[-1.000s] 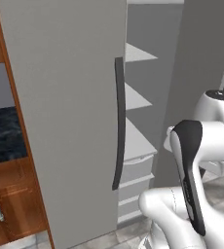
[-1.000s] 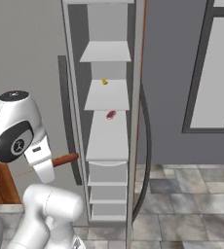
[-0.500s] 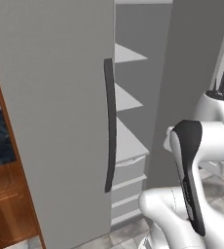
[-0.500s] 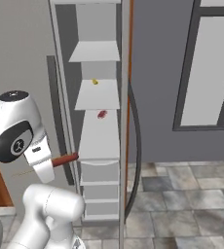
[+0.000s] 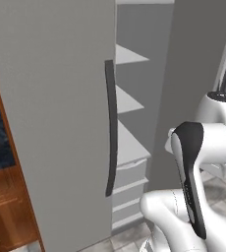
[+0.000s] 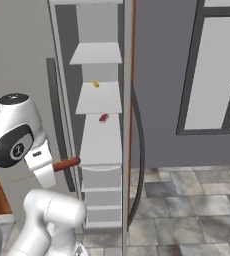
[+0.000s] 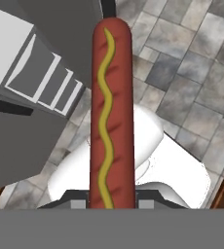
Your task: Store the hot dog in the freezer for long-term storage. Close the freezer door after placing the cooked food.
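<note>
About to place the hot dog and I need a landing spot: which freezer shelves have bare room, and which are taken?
The top shelf is bare. The long shelf above the drawers is mostly free in front of the small red item. The middle shelf has a yellow item at the back. The gripper holds the hot dog.

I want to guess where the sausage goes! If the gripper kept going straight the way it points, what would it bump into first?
Probably the robot itself. In the hand view the gripper, shut on the hot dog, points downward at the robot's own body, with the freezer drawers off to one side. Depth is hard to judge.
</note>
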Available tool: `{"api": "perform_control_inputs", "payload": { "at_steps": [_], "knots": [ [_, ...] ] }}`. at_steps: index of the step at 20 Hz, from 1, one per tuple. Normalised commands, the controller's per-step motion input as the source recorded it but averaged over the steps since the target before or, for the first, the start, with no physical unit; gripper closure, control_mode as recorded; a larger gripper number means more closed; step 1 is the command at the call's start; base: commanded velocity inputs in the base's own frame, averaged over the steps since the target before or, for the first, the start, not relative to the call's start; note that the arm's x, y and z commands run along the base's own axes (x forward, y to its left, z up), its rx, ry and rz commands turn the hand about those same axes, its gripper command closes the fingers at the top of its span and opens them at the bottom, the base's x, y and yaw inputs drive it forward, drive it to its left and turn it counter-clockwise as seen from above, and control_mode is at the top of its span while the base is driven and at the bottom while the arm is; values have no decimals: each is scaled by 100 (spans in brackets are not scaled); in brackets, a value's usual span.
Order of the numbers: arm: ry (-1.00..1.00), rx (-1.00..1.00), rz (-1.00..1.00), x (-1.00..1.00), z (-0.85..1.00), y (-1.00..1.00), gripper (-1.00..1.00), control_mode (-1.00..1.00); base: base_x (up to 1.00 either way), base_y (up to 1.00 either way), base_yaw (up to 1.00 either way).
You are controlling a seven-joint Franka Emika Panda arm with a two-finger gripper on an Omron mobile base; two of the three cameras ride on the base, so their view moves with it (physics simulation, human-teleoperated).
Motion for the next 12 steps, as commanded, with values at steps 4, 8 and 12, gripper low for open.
{"api": "perform_control_inputs", "payload": {
  "at_steps": [4,8,12],
  "knots": [
    [0,0,0,0,0,0,100,100,41,2,0],
    [0,0,0,0,0,0,100,100,42,0,0],
    [0,0,0,0,0,0,100,100,44,0,0]
  ]
}}
